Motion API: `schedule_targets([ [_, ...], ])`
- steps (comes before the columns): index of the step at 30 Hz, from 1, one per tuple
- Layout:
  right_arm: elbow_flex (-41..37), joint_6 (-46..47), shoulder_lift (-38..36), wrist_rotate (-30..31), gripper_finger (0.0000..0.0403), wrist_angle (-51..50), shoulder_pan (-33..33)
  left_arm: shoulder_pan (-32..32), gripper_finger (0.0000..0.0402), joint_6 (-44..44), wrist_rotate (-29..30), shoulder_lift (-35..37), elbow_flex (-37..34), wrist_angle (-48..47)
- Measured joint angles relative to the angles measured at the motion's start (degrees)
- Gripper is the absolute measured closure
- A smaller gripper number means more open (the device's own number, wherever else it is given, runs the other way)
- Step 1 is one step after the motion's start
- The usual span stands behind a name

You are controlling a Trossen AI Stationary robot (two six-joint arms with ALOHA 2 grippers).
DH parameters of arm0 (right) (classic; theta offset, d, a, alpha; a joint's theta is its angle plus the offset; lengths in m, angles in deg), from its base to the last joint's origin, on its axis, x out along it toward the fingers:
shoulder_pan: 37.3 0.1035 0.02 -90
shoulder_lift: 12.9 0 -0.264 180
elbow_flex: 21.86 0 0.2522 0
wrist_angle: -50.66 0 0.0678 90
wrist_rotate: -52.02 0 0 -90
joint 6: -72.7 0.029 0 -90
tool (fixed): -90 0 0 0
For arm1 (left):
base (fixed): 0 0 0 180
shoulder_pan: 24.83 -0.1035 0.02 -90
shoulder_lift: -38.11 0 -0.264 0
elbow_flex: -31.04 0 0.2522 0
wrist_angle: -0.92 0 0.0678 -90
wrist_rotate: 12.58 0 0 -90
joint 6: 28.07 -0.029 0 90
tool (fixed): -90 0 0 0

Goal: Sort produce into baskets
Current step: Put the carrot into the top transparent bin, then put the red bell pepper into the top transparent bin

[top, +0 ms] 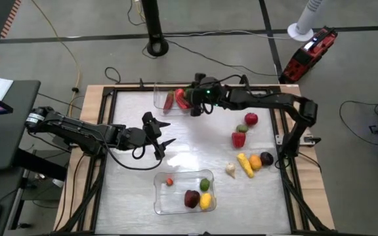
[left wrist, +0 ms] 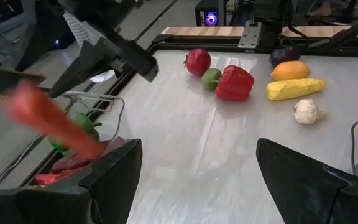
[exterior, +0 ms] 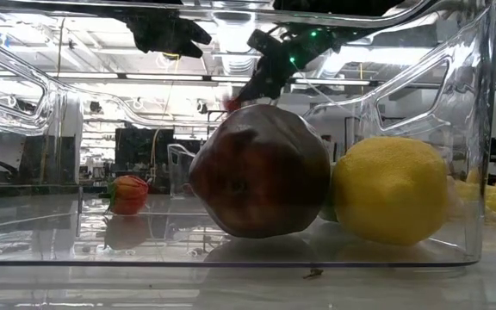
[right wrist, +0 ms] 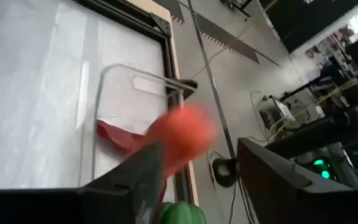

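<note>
My right gripper [top: 192,105] hangs open over the far clear bin [top: 161,98]. A long orange-red piece [right wrist: 182,134] is in the air just below its fingers and also shows in the left wrist view [left wrist: 45,118]. That bin holds a red chili [right wrist: 120,137] and a green piece [left wrist: 79,124]. My left gripper [top: 165,134] is open and empty above mid-table. The near bin [top: 159,203] holds a dark red fruit [exterior: 261,172], a lemon [exterior: 390,189], a lime [top: 205,184] and a small red piece [exterior: 127,194]. My right gripper's fingers [right wrist: 145,177] stand apart, pointing mostly sideways over the far bin. The orange-red piece's upper end [right wrist: 188,127] is beside one fingertip. I cannot tell whether that finger touches it.
Loose produce lies on the table's right half: a red fruit [top: 251,119], a lime [top: 241,128], a red pepper [top: 239,139], corn [top: 245,164], an orange piece [top: 255,162], a dark purple piece [top: 266,158] and garlic [top: 230,170]. Bare table lies between the bins.
</note>
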Motion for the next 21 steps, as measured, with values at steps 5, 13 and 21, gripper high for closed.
schedule_targets([
  [5,0.08,1.49,-1.10,2.33,0.0113,-3.20,-0.73,0.00,0.0097,0.23,-0.04,0.00,-0.01,-0.02],
  [13,0.20,16.15,-9.61,-1.45,0.0098,-35.28,1.46,0.09,0.0097,1.29,-0.13,0.00,0.00,-1.56],
  [21,-4.09,30.02,-10.91,-9.74,0.0081,-59.55,2.24,0.09,0.0097,2.54,-0.63,0.00,0.02,-1.51],
])
